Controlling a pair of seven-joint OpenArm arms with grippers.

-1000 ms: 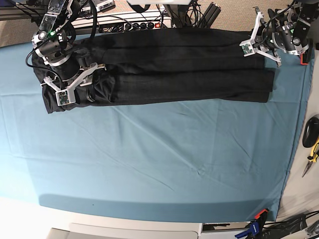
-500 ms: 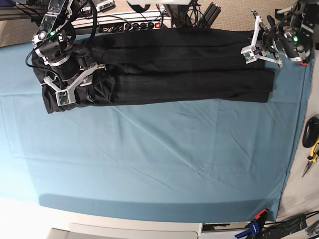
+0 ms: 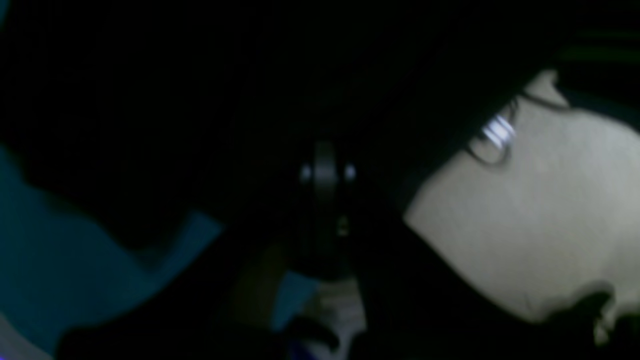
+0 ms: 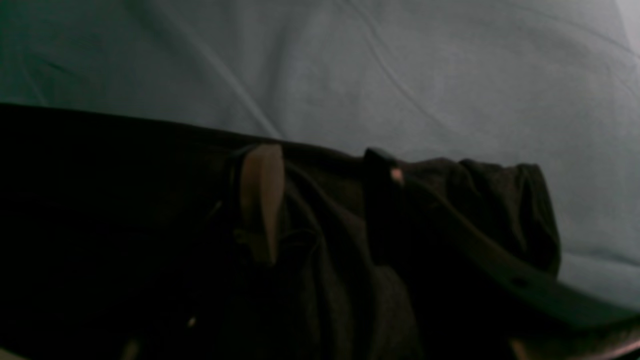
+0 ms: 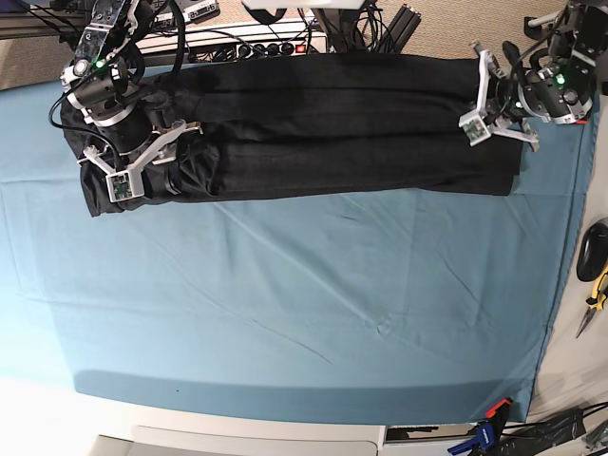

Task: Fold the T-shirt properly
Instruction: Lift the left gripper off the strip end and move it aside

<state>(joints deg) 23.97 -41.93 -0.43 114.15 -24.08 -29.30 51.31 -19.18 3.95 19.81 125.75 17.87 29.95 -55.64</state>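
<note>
Though folded, T-shirt [image 5: 313, 128] on teal cloth [image 5: 285, 304]

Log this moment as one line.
T-shirt: long folded band on teal cloth | right gripper: open over sleeve end | left gripper: closed over opposite end

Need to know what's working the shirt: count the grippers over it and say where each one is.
2. The right gripper sits over the bunched end of the T-shirt at the base view's left. The left gripper is over the shirt's opposite end, at that view's right. None seems hidden.

Lab bench: power strip [image 5: 256, 46], pliers [image 5: 596, 299].
</note>
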